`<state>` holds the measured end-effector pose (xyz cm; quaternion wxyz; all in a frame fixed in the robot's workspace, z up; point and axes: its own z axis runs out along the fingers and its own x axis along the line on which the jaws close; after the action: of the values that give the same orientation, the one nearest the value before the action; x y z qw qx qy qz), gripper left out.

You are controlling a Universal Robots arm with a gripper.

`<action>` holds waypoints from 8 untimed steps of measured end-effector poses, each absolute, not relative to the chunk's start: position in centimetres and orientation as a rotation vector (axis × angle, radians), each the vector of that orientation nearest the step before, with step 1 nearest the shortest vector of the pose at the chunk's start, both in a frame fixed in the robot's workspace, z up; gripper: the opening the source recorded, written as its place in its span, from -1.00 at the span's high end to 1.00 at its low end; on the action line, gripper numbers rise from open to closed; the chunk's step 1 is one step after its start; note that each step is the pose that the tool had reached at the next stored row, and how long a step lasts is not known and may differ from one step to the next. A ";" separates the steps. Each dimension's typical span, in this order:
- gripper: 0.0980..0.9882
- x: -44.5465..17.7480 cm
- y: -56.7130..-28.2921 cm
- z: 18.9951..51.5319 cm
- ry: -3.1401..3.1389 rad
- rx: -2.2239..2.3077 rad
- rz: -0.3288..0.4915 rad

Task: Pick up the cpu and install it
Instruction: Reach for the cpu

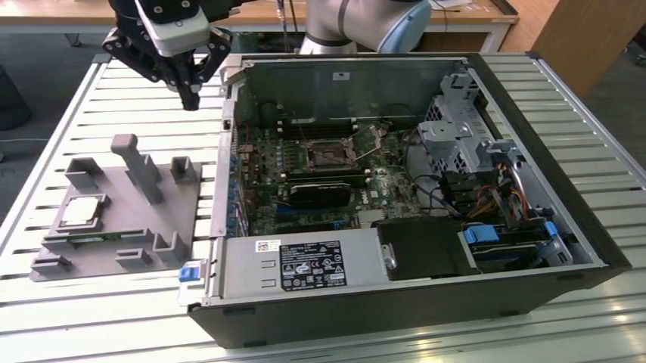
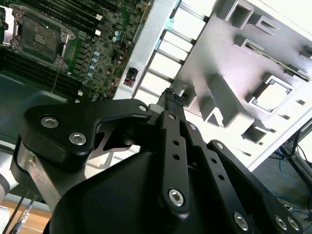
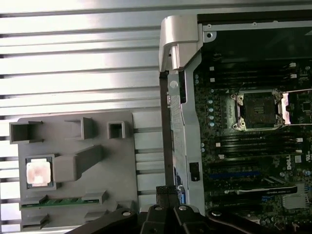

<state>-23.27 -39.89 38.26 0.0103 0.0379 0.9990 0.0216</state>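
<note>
In the exterior view the cpu, a thin square with a shiny silver-grey top, sits in a matte grey moulded tray on the slatted tabletop, well apart from the black gripper. In the second wrist view its cross-hatched fingertips are pressed together, empty. In the first wrist view the cpu's top glares pale.

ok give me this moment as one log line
gripper: shut, holding nothing | cpu: in grey holder, untouched | socket: empty

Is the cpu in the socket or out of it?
Out: the cpu lies in a recess of the grey tray; the socket shows dark, with no silver chip.
</note>
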 end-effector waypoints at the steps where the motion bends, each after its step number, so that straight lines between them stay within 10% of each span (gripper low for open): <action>1: 0.98 -23.3 -39.9 38.2 3.118 0.118 0.067; 8: 0.98 -23.9 -39.9 38.2 3.119 0.118 0.067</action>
<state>-23.93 -39.89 38.20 0.0101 0.0379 0.9990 0.0216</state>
